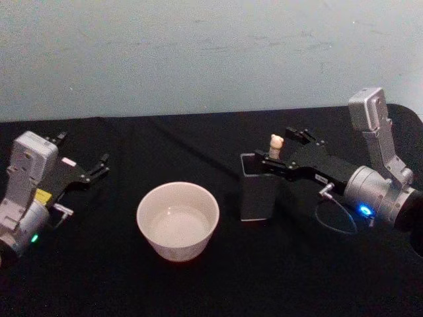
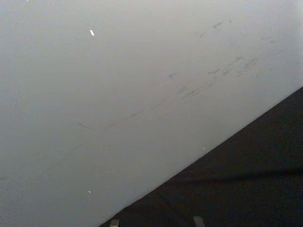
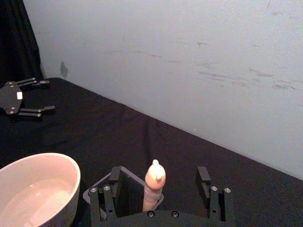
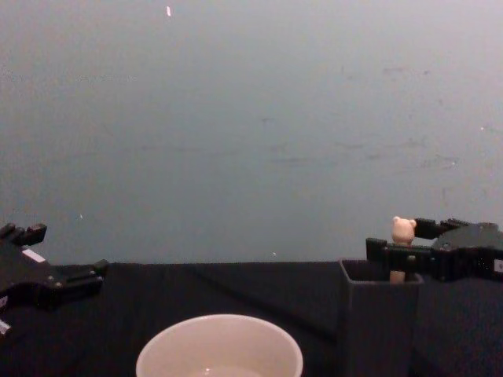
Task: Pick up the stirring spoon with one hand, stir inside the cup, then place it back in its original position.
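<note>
Black cloth (image 1: 198,139) covers the table, and over it my right gripper (image 1: 276,152) hangs with its jaws wide apart, one finger on each side of the stirring spoon (image 1: 276,143). In the right wrist view I see a gap between each finger and the beige handle, so it has hold of nothing. The spoon stands upright in the dark grey square holder (image 1: 259,197), directly below this gripper's fingertips. Its tiny bear head shows between the fingers, while the lower shaft and the bowl are hidden inside the holder. The cream cup (image 1: 173,248) sits on the cloth to the left of this gripper, near the holder but not touching it. There may be a little clear liquid at its bottom, but I cannot tell for sure. My left gripper (image 1: 84,149) rests low over the cloth on the left side of the cup, well apart from it — its fingers are spread and empty. Behind both grippers stands a pale wall (image 1: 211,53).
</note>
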`<state>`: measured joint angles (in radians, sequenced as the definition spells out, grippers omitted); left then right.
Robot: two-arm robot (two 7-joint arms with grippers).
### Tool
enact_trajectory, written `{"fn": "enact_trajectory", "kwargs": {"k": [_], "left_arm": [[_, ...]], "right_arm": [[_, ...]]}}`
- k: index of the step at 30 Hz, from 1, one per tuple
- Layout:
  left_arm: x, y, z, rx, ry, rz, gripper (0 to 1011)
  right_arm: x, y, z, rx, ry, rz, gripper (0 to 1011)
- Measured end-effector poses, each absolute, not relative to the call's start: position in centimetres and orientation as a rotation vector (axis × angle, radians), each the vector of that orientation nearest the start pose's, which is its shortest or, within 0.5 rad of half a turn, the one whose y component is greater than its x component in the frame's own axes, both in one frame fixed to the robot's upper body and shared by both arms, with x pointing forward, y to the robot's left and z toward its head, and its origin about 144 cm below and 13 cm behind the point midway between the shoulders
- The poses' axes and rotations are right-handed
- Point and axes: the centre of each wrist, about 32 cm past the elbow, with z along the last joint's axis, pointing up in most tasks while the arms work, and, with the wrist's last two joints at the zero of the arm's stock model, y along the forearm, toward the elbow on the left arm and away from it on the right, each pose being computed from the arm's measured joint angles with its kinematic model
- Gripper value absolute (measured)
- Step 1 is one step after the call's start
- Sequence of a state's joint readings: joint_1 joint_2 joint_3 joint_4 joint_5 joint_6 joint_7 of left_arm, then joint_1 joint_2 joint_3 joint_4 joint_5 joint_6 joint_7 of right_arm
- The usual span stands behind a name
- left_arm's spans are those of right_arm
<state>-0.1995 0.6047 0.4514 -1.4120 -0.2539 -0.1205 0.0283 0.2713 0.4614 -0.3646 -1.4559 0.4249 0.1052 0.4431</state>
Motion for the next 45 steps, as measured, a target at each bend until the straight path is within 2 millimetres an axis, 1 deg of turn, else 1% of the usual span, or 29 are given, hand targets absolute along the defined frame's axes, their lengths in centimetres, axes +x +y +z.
{"fn": "enact_trajectory", "kwargs": {"k": [21, 24, 27, 28, 30, 31, 33, 34, 35, 37, 40, 41, 43, 44, 45], "left_arm": [[48.86, 30.97, 113.98, 0.304, -0.285, 1.248, 1001], [48.86, 30.97, 113.98, 0.304, -0.285, 1.248, 1001], [48.86, 30.97, 113.98, 0.304, -0.285, 1.248, 1001], [48.86, 30.97, 113.98, 0.304, -0.285, 1.248, 1001], [48.86, 30.97, 113.98, 0.304, -0.285, 1.248, 1001], [48.86, 30.97, 113.98, 0.305, -0.285, 1.248, 1001], [48.86, 30.97, 113.98, 0.304, -0.285, 1.248, 1001], [48.86, 30.97, 113.98, 0.305, -0.285, 1.248, 1001], [48.86, 30.97, 113.98, 0.304, -0.285, 1.248, 1001], [48.86, 30.97, 113.98, 0.305, -0.285, 1.248, 1001], [48.86, 30.97, 113.98, 0.304, -0.285, 1.248, 1001], [48.86, 30.97, 113.98, 0.304, -0.285, 1.248, 1001], [48.86, 30.96, 113.98, 0.304, -0.285, 1.248, 1001], [48.86, 30.97, 113.98, 0.305, -0.285, 1.248, 1001], [48.86, 30.97, 113.98, 0.304, -0.285, 1.248, 1001]], "right_arm": [[51.76, -27.32, 118.23, -0.145, 0.019, -0.862, 1000], [51.76, -27.32, 118.24, -0.145, 0.019, -0.862, 958], [51.76, -27.32, 118.24, -0.144, 0.019, -0.862, 869], [51.76, -27.32, 118.24, -0.144, 0.019, -0.862, 869], [51.76, -27.32, 118.24, -0.144, 0.019, -0.862, 810], [51.76, -27.32, 118.24, -0.144, 0.019, -0.862, 765], [51.76, -27.32, 118.24, -0.144, 0.018, -0.862, 733], [51.76, -27.32, 118.24, -0.144, 0.018, -0.862, 678], [51.76, -27.32, 118.24, -0.144, 0.018, -0.862, 678], [51.76, -27.32, 118.24, -0.144, 0.018, -0.862, 592], [51.76, -27.32, 118.24, -0.144, 0.018, -0.862, 510], [51.76, -27.32, 118.24, -0.144, 0.018, -0.862, 450], [51.76, -27.32, 118.24, -0.144, 0.018, -0.862, 417], [51.76, -27.32, 118.24, -0.144, 0.018, -0.862, 347], [51.76, -27.32, 118.24, -0.144, 0.018, -0.862, 332]]}}
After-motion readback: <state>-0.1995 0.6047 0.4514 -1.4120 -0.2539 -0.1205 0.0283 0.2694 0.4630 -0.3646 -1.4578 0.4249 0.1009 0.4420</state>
